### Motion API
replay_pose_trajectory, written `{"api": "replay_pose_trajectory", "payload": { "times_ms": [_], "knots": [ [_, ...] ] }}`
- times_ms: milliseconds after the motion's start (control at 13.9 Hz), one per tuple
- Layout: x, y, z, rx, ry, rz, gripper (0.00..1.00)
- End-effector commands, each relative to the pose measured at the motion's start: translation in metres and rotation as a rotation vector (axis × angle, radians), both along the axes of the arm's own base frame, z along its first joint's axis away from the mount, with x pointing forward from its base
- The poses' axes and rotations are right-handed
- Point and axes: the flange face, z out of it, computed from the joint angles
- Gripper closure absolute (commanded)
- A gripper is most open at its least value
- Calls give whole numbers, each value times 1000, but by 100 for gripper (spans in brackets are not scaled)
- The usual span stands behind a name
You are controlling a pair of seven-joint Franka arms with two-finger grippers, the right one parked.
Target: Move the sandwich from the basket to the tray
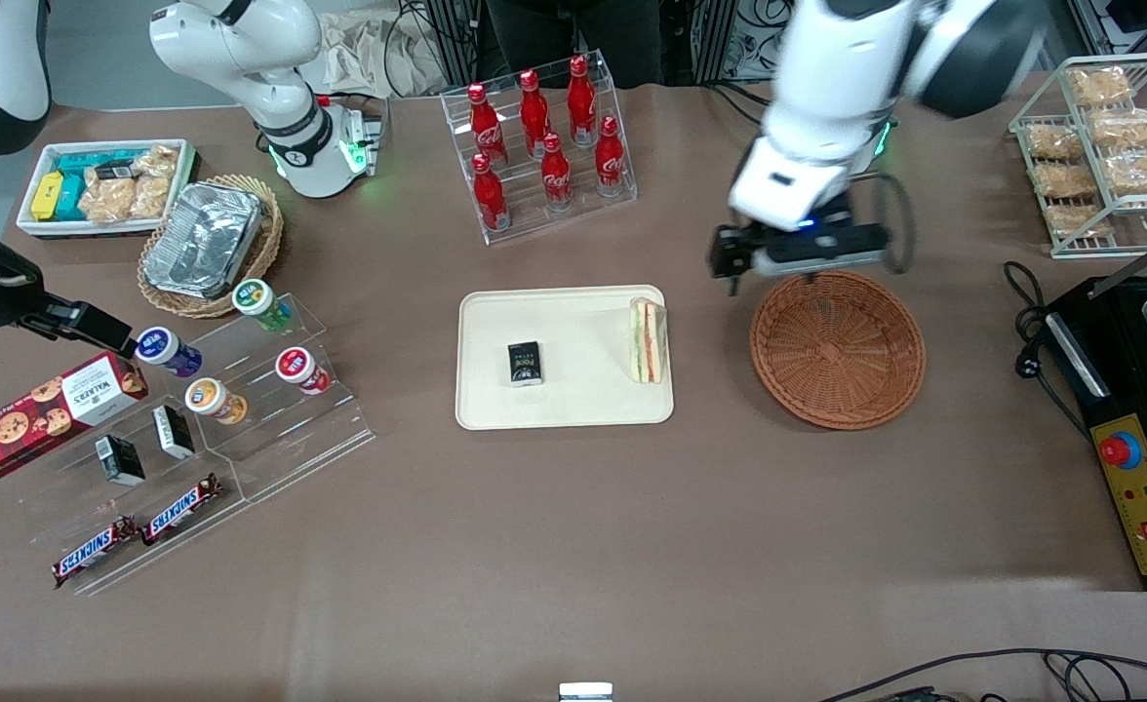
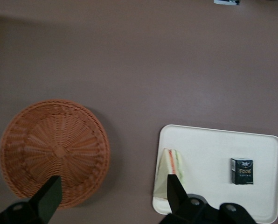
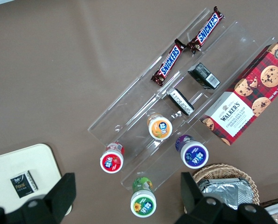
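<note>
The sandwich [image 1: 648, 340] [image 2: 169, 172], a white-bread wedge with orange and green layers, stands on its side on the cream tray [image 1: 573, 402] [image 2: 209, 149], at the tray's end nearest the basket. The reddish-brown wicker basket [image 1: 837, 349] [image 2: 55, 144] beside the tray holds nothing. My left gripper [image 1: 800, 252] [image 2: 112, 193] hangs open above the basket's rim farthest from the front camera, high over the table, with nothing between its fingers [image 2: 49, 196].
A small black box [image 1: 525, 363] [image 2: 242, 171] lies on the tray. A rack of red cola bottles [image 1: 544, 136] stands farther from the front camera than the tray. A black appliance [image 1: 1134, 429] and a wire rack of snacks [image 1: 1105, 146] sit at the working arm's end.
</note>
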Motion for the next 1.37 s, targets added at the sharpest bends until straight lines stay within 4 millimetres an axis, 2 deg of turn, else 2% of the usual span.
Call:
{"api": "replay_pose_trajectory", "payload": {
  "times_ms": [0,216,360,432,504,791,1007,1295],
  "knots": [
    [9,52,5,23,43,-49,0],
    [18,114,16,64,82,-65,0],
    [18,134,23,58,114,-133,0],
    [23,154,32,50,109,-139,0],
    [29,165,45,38,87,-132,0],
    [67,172,55,8,139,-136,0],
    [67,170,57,29,141,-265,0],
    [71,183,52,43,150,-297,0]
  ]
}}
